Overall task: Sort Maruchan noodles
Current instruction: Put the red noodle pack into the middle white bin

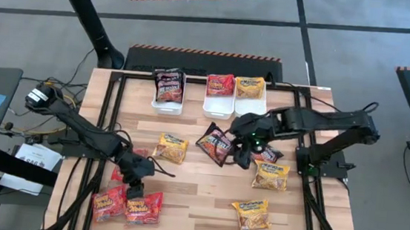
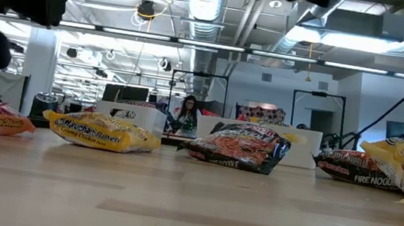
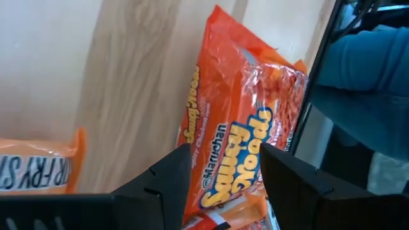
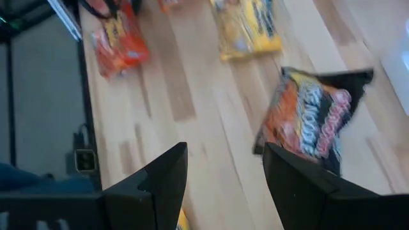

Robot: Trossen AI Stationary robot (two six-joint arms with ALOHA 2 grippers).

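Left gripper: the left gripper is at the lower left of the high view, partly open and holding nothing, over a red crinkly plastic noodle packet that shows between its fingers in the left wrist view.
Right gripper: the right gripper is at the centre right of the high view, partly open and empty, just beside a dark brown noodle packet lying on the wooden table.
Other packets: two more red packets lie at the lower left; yellow packets lie at centre, right of centre and lower right.
Bins: three white rectangular plastic bins stand at the upper centre, with a dark, a red and a yellow packet inside.
Writing: "Maruchan" on the red packet; "FIRE NOODLE" on a dark packet in the low view.
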